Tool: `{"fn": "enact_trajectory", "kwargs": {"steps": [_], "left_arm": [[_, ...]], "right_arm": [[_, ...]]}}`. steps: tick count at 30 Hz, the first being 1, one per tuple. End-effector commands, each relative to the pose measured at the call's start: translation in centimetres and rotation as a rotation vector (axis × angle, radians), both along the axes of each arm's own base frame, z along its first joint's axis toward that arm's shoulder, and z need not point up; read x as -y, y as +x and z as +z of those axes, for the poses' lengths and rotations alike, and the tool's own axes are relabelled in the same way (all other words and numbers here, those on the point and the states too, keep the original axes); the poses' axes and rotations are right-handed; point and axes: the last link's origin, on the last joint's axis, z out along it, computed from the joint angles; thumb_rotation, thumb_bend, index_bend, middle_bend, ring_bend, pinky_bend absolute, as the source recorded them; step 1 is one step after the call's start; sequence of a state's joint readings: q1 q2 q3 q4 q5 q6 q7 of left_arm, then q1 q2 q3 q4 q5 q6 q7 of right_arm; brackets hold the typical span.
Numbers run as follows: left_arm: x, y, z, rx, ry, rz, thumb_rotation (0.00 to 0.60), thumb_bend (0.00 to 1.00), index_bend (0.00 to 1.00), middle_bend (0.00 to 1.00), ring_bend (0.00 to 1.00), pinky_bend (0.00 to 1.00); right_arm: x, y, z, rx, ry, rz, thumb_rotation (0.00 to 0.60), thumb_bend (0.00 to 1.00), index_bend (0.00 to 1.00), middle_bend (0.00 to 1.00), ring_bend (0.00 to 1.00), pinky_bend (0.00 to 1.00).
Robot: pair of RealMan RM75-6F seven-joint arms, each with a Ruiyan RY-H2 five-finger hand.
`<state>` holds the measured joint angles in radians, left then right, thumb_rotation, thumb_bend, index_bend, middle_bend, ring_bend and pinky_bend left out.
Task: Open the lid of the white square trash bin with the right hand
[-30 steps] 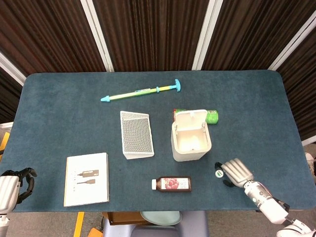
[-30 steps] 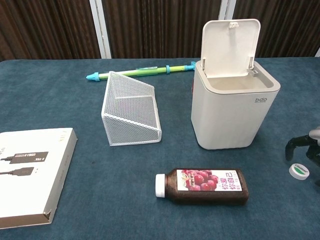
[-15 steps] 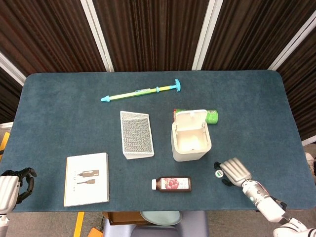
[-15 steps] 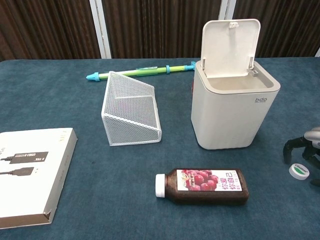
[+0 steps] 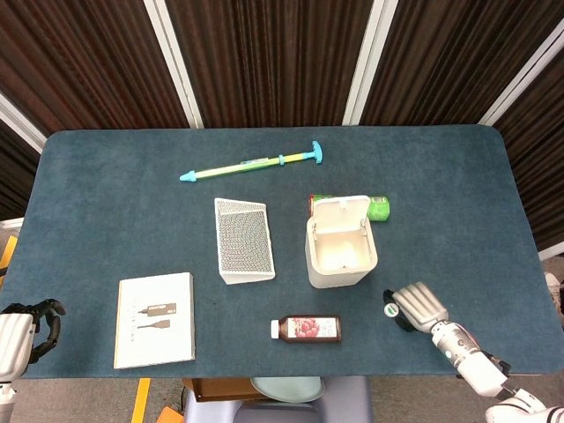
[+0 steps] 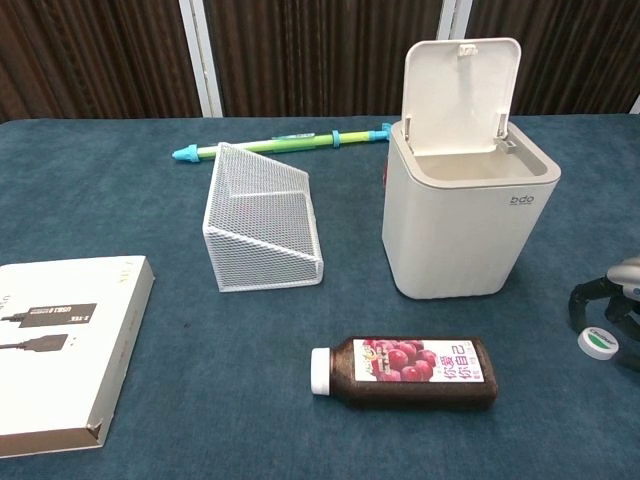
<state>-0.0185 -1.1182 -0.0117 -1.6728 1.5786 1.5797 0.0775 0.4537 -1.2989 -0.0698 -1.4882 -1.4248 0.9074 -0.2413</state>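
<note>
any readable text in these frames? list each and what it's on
"bdo": front of the white square trash bin, near its rim.
Juice bottle label: printed characters, including "自己"; smaller print too blurred to read.
White box: small caption on the cable drawing, too small to read.
Small round cap: marking unreadable.

Both views are evenly and brightly lit from above, with no hard glare. Shadows are soft and short: the trash bin [image 6: 468, 215] casts a faint dark patch on the table [image 6: 120, 180] just at its base, and the bottle [image 6: 405, 372] near the front edge does the same. The raised lid [image 6: 460, 95] looks slightly washed out. Focus is sharp across both pictures, without motion blur. The curtain behind the far edge stays dim. The head view bows the table's edges slightly.
</note>
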Motion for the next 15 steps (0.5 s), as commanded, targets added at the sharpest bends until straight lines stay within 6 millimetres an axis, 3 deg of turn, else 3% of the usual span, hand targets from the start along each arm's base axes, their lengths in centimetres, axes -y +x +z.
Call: {"fn": "enact_trajectory", "kwargs": {"steps": [1, 15], "left_arm": [[0.01, 0.0, 0.0, 0.0, 0.0, 0.0, 0.6, 0.58, 0.52, 0.64, 0.67, 0.52], [-0.01, 0.0, -0.01, 0.001, -0.001, 0.001, 0.6, 0.58, 0.52, 0.64, 0.67, 0.52]], "right_arm": [[0.0, -0.02, -0.02, 0.001, -0.003, -0.001, 0.6, 0.43, 0.52, 0.88, 0.9, 1.0], [0.13, -0.27, 0.19, 0.01, -0.02, -0.014, 0.6, 0.44, 0.59, 0.88, 0.9, 1.0]]}}
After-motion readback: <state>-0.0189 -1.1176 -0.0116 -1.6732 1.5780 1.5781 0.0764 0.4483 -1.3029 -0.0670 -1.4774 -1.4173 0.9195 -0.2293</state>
